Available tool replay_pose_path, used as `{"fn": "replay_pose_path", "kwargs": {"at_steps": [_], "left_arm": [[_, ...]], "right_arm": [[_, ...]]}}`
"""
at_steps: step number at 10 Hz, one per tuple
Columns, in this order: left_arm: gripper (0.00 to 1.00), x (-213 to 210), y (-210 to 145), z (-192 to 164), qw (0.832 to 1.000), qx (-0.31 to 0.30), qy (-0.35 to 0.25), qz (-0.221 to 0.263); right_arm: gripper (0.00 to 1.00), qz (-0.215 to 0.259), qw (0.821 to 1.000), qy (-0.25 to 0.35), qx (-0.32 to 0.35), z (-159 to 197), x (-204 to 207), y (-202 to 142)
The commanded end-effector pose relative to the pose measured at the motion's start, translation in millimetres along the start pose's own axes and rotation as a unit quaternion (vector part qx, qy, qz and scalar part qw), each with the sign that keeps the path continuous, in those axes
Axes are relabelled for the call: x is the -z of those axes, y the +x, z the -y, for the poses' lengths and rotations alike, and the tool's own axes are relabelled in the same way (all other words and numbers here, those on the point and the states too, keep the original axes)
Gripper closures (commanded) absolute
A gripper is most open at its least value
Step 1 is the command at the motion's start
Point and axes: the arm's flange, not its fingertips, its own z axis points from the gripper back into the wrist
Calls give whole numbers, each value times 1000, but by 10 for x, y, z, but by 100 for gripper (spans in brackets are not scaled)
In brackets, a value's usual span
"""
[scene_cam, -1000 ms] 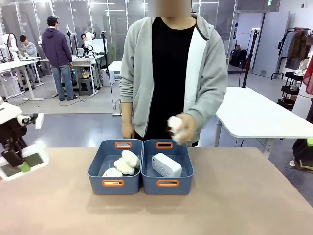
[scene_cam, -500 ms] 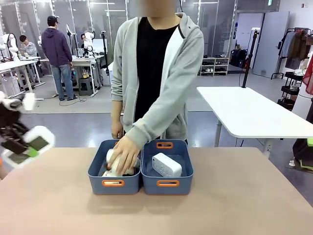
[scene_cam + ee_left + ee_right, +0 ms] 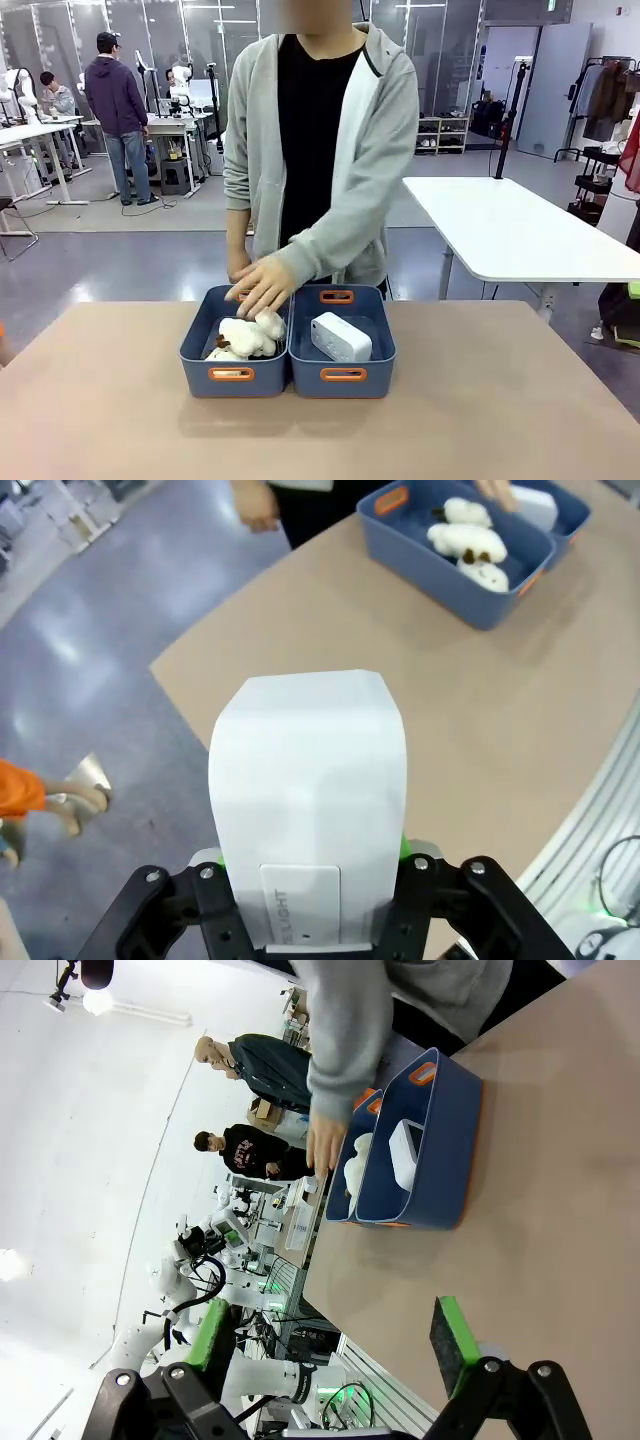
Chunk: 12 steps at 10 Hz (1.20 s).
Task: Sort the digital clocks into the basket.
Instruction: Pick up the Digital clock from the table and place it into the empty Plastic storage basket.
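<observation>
Counting the digital clocks gives two. The first clock (image 3: 341, 337), a white rounded box, lies tilted inside the basket (image 3: 343, 374). The basket is the right-hand bin in the front view. It is one of two blue bins with orange-rimmed handle slots, standing side by side and touching on the tabletop (image 3: 480, 420).

The second clock (image 3: 308, 780) is well apart from the basket. The left claw (image 3: 310, 880) is clenched on its lower end, with a black finger at each side and a sliver of green pad showing at one edge. The claw holds the clock in the air over the edge of the tabletop. The clock's white back faces the wrist camera, so its display is hidden.

The other bin (image 3: 232, 374) holds white plush sheep (image 3: 245, 338) with brown legs. The left wrist view shows three of them, lying in a row.

One person stands at the far side. The person's hand (image 3: 262, 287) hovers over the far rim of the other bin, fingers spread; whether it touches a sheep I cannot tell.

The right claw (image 3: 330, 1350) is released. Its two green-padded fingers stand wide apart with nothing between them, above bare tabletop, and it looks toward both bins from the side.
</observation>
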Motion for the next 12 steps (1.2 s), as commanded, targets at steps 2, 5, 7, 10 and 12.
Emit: {"fn": "replay_pose_path", "kwargs": {"at_steps": [2,5,7,10,12], "left_arm": [[100,323,228,145,999,25,-1,-22],[100,580,966,432,990,126,-31,-57],[100,909,1651,832,968,232,-57,-81],[100,1465,2673,1590,908,404,-66,-94],[100,2007,3304,2268,864,492,-81,-78]], "right_arm": [[0,-2,1000,1,-2,-34,-15,-12],[0,-2,1000,1,-2,-34,-15,-12],[0,-2,1000,1,-2,-34,-15,-12],[0,-2,1000,1,-2,-34,-15,-12],[0,-2,1000,1,-2,-34,-15,-12]]}}
